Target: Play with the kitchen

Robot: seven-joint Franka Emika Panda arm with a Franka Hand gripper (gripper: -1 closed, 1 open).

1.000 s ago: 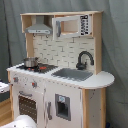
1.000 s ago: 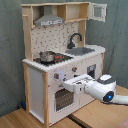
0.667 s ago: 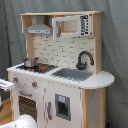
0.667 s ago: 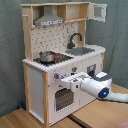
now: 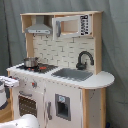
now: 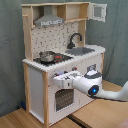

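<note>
The kitchen (image 5: 60, 95) is a tall white and light-wood toy that shows in both exterior views. A small pot (image 5: 31, 62) sits on the hob, beside a grey sink (image 5: 75, 74) with a black faucet (image 5: 84, 59). A range hood (image 5: 39, 27) and an upper cabinet (image 5: 72, 26) are above. In the second exterior view my gripper (image 6: 60, 78) is up against the kitchen (image 6: 35, 85) front, at the knob row just above the oven door (image 6: 62, 99). In the first exterior view my gripper (image 5: 12, 82) shows at the left edge, by the front corner.
A grey curtain (image 6: 10, 50) hangs behind the kitchen. In the second exterior view the upper cabinet door (image 6: 97, 11) stands open. My white arm (image 6: 107, 94) reaches in from the second exterior view's lower right over a wooden surface (image 6: 30, 119).
In the second exterior view my gripper has moved left and slightly up, closer to the knob row on the kitchen's front. The kitchen itself looks unchanged.
</note>
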